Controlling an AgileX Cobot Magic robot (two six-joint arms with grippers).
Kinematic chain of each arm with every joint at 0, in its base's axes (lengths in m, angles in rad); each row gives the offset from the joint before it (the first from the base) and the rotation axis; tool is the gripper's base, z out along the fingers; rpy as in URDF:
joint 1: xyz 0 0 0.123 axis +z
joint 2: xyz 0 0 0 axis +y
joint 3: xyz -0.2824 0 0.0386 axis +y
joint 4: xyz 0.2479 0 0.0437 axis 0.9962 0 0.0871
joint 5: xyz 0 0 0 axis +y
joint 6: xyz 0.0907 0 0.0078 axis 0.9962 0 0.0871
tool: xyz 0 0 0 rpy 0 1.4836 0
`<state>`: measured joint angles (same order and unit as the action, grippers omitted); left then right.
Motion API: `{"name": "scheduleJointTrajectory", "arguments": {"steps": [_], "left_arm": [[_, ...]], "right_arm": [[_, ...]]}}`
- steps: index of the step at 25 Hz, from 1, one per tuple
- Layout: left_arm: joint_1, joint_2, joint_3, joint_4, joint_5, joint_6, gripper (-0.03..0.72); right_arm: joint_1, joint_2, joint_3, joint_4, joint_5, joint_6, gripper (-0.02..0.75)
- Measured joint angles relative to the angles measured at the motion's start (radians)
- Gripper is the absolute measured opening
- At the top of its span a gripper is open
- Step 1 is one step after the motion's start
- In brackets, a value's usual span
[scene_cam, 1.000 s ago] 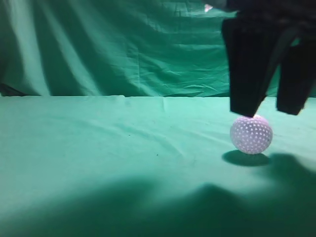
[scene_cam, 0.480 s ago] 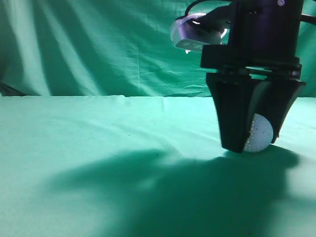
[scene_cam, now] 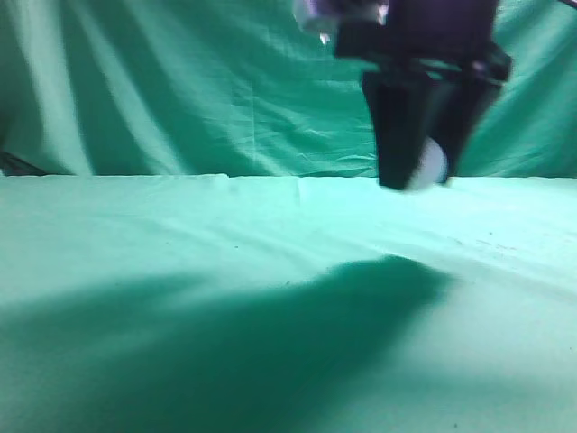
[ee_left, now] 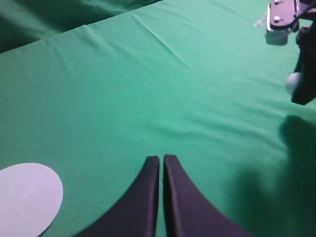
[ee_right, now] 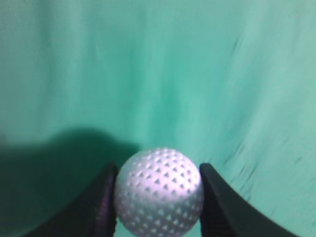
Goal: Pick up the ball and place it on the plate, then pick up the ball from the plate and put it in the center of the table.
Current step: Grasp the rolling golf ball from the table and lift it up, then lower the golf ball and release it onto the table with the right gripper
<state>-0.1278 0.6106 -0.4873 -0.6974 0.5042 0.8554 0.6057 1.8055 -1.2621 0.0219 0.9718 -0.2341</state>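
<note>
The white dimpled ball [ee_right: 159, 192] is clamped between the two black fingers of my right gripper [ee_right: 158, 197]. In the exterior view the right gripper [scene_cam: 416, 176] holds the ball [scene_cam: 431, 168] in the air, well above the green table [scene_cam: 180, 244], at the right. The left wrist view shows the ball [ee_left: 294, 82] and right gripper [ee_left: 302, 84] at its far right. My left gripper [ee_left: 162, 159] is shut and empty above the cloth. The white plate [ee_left: 24, 197] lies at the bottom left of the left wrist view, near the left gripper.
A draped green backdrop curtain [scene_cam: 180, 90] hangs behind the table. The arm's dark shadow [scene_cam: 270, 334] falls across the front of the cloth. The table [ee_left: 148, 74] stretches between plate and ball.
My right gripper came down over the ball on the cloth, shut on it, then lifted it up and slightly left off the table.
</note>
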Motion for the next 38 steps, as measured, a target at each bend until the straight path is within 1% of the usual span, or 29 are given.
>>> {"name": "scheduleJointTrajectory", "arguments": {"steps": [2,8,12,15,21,25,32,33,36,38], "left_arm": [[0.000,-0.009,0.000,0.000,0.002,-0.011,0.000],[0.000,-0.019,0.000,0.000,-0.004,-0.014,0.000],[0.000,-0.018,0.000,0.000,-0.010,-0.014,0.000],[0.000,-0.018,0.000,0.003,-0.010,-0.014,0.000],[0.000,-0.018,0.000,0.008,-0.012,-0.014,0.000],[0.000,-0.018,0.000,0.008,-0.012,-0.014,0.000],[0.000,-0.018,0.000,0.008,-0.012,-0.014,0.000],[0.000,-0.018,0.000,0.008,-0.012,-0.014,0.000],[0.000,-0.018,0.000,0.008,-0.012,-0.014,0.000],[0.000,-0.018,0.000,0.008,-0.012,-0.014,0.000]], "right_arm": [[0.000,0.000,-0.072,0.002,-0.005,0.002,0.328],[0.000,0.037,-0.213,0.027,-0.091,0.002,0.328],[0.003,0.160,-0.326,0.072,-0.077,-0.002,0.328],[0.017,0.268,-0.428,0.085,-0.055,-0.027,0.328],[0.082,0.436,-0.604,0.102,-0.032,-0.040,0.328],[0.097,0.490,-0.652,0.109,-0.028,-0.046,0.328],[0.111,0.509,-0.661,0.122,-0.028,-0.063,0.328],[0.111,0.509,-0.661,0.126,-0.028,-0.065,0.392],[0.111,0.502,-0.667,0.109,-0.014,-0.069,0.546],[0.111,0.486,-0.695,0.087,0.022,-0.060,0.596]]}}
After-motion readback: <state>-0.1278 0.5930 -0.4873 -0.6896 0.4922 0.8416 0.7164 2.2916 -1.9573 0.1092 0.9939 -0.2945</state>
